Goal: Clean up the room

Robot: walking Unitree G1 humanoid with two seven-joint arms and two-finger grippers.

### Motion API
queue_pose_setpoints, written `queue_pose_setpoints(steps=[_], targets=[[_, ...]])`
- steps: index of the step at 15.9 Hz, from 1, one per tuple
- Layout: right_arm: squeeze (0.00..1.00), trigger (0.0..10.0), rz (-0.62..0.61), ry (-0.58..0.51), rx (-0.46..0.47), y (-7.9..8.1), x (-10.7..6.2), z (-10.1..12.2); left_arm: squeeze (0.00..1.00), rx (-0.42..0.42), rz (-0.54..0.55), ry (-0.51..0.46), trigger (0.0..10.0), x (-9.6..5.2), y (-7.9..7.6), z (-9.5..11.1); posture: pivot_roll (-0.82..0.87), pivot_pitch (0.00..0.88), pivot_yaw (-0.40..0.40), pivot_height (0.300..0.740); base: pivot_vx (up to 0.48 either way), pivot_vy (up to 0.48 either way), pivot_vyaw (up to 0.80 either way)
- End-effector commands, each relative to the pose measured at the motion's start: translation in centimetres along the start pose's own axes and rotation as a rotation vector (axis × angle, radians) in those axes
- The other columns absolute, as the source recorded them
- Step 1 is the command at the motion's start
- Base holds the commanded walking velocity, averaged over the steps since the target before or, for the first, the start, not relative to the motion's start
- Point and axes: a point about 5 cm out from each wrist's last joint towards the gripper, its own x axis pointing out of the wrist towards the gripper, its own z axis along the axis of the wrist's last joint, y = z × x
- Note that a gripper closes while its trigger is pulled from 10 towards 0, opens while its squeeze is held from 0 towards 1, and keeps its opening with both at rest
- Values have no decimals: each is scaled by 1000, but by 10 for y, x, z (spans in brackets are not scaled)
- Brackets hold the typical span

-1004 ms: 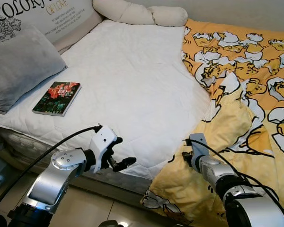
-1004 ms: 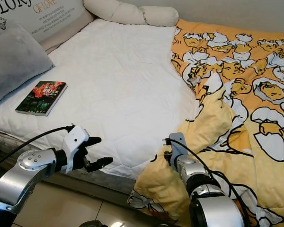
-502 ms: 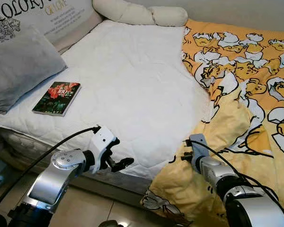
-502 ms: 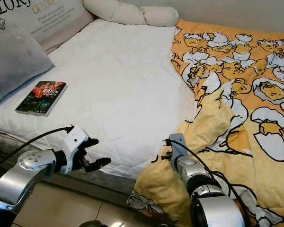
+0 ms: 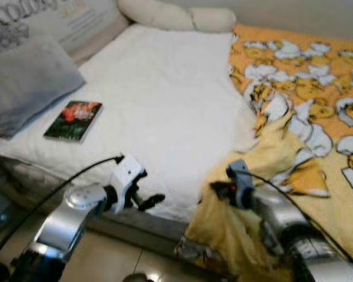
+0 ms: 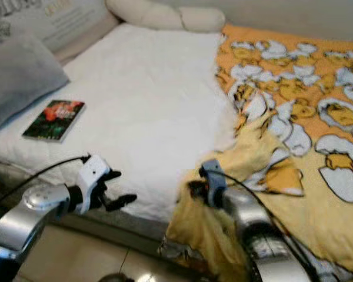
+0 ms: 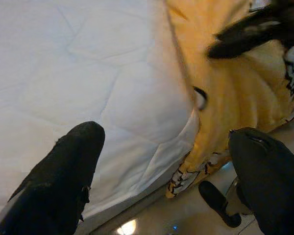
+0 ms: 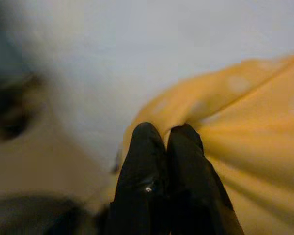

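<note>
Duvet (image 5: 306, 117), yellow with egg print, covering the bed's right half, its corner bunched at the near edge of the white mattress (image 5: 165, 100). Right hand (image 8: 164, 142) pinched shut on that corner. Left hand (image 5: 150, 201) spread open, empty, just off the mattress edge. Book (image 5: 73, 120) near grey pillow (image 5: 29, 82).

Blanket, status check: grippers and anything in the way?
Right gripper shut on blanket edge. Left gripper open by the mattress edge. Book lies on the mattress.
</note>
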Motion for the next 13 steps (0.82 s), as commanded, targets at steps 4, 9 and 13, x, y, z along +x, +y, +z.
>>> queue_pose_setpoints(steps=[4, 9, 13], targets=[[0, 0, 553, 112, -207, 45, -39, -6, 0, 5, -5, 10, 10000, 1, -2, 0, 105, 0, -4, 740, 0, 0, 0], [0, 8078, 461, 222, -235, 40, -30, -54, 0, 5, -11, 12, 10000, 1, -2, -2, 107, 0, -6, 740, 0, 0, 0], [1000, 10000, 357, 193, -189, 38, -27, -72, 0, 11, -1, 9, 10000, 0, 0, -1, 108, 0, -5, 740, 0, 0, 0]])
